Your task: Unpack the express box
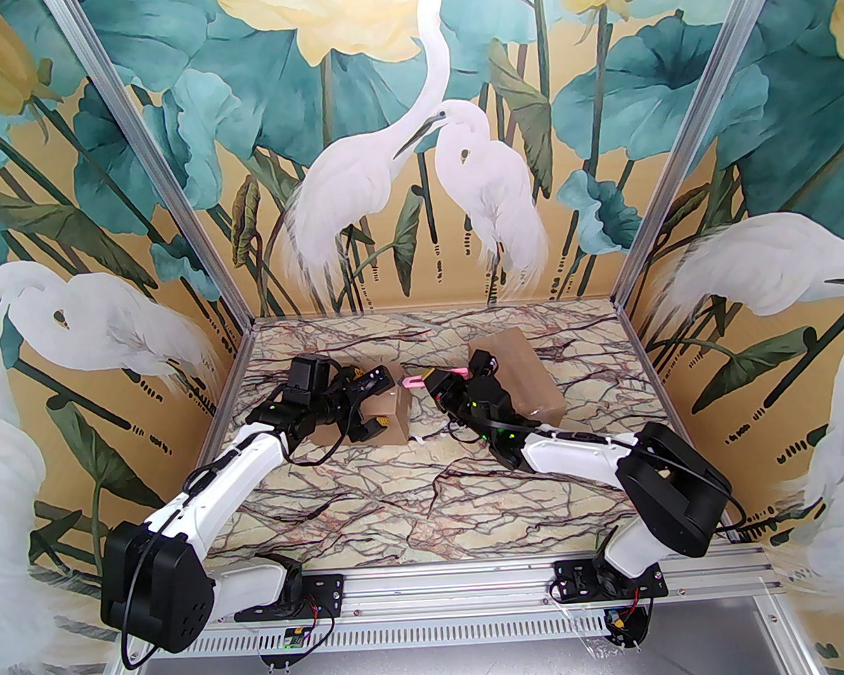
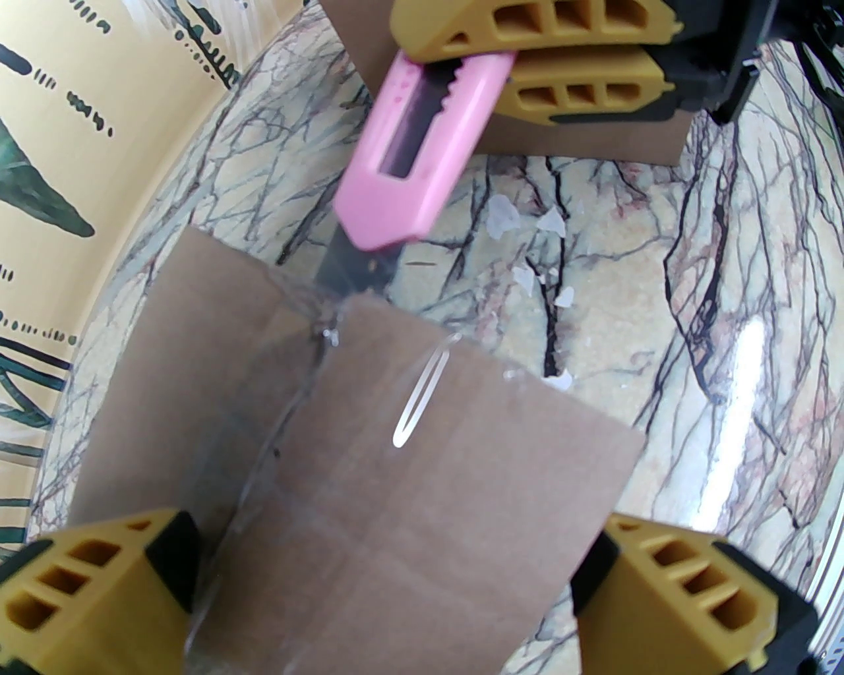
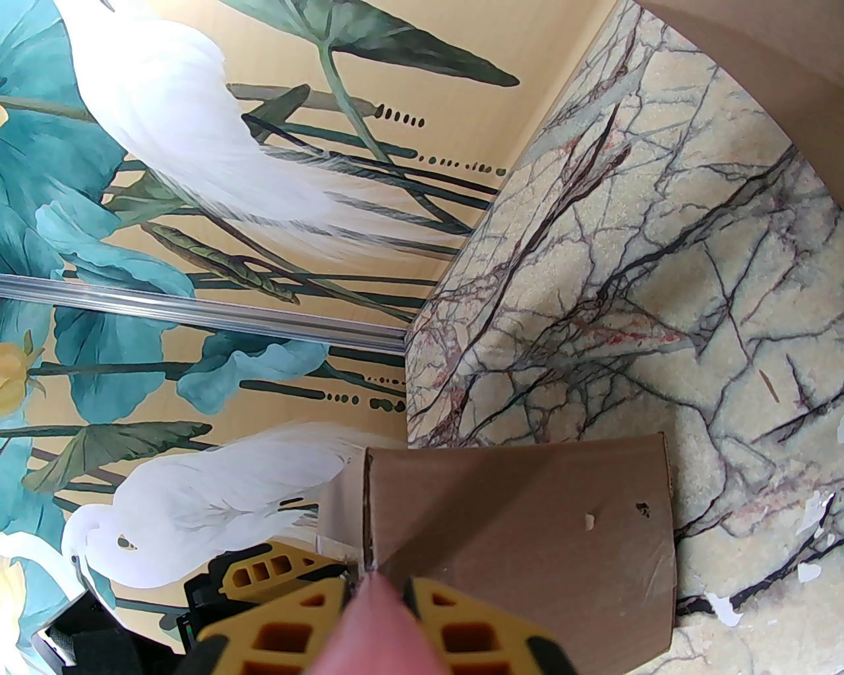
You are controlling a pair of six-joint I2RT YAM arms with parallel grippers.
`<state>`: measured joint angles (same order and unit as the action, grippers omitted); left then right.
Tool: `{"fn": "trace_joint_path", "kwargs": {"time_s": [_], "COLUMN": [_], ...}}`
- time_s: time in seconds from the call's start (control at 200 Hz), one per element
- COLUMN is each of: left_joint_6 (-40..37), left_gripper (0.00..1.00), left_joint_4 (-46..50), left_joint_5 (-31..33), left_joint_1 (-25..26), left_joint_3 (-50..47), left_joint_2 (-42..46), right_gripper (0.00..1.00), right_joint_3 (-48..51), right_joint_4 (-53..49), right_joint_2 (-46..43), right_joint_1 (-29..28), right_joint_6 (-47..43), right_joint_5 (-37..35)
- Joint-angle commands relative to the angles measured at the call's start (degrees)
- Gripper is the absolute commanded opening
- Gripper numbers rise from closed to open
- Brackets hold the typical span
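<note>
The small cardboard box (image 1: 396, 420) lies left of centre on the marbled table (image 1: 402, 499), taped seam (image 2: 290, 422) up; the left gripper (image 2: 389, 573) stands over it with jaws spread wide, a yellow finger at each side; whether they press on it I cannot tell. The right gripper (image 1: 436, 383) is clamped on a pink utility knife (image 2: 415, 151); its blade (image 2: 353, 270) meets the seam at the box's edge; a larger cardboard box (image 1: 522, 373) sits behind the right arm.
</note>
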<state>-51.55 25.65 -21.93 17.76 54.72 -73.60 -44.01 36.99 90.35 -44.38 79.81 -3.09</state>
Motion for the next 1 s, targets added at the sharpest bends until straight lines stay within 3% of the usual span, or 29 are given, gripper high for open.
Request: {"fn": "trace_joint_path", "kwargs": {"time_s": [0.0,0.185,0.48,0.685,0.995], "left_joint_6": [-5.03,-13.91,-14.46,-12.24,-0.15], "left_gripper": [0.97,0.95,0.98,0.99,0.99], "left_joint_4": [-3.96,-0.37,-2.18,-3.10,-11.19], "left_joint_5": [-0.42,-7.41,-9.45,-10.49,-6.18], "left_joint_1": [-0.82,-1.03,-0.95,-0.80,-0.80], "left_joint_3": [1.60,-0.64,0.61,1.70,1.44], "left_joint_2": [1.12,3.53,1.91,-0.02,-2.14], "right_gripper": [0.00,0.00,0.00,0.00,0.00], "right_joint_3": [3.20,3.19,0.91,-3.02,-1.81], "right_joint_4": [-1.32,-2.16,-2.87,-1.44,-5.43], "right_joint_2": [-1.62,-2.63,-0.81,3.59,2.20], "right_joint_1": [-2.99,1.31,6.83,7.11,5.65], "right_joint_6": [0.33,-2.39,-5.20,-4.79,-4.42], "right_joint_5": [11.88,18.83,30.29,35.81,33.96]}}
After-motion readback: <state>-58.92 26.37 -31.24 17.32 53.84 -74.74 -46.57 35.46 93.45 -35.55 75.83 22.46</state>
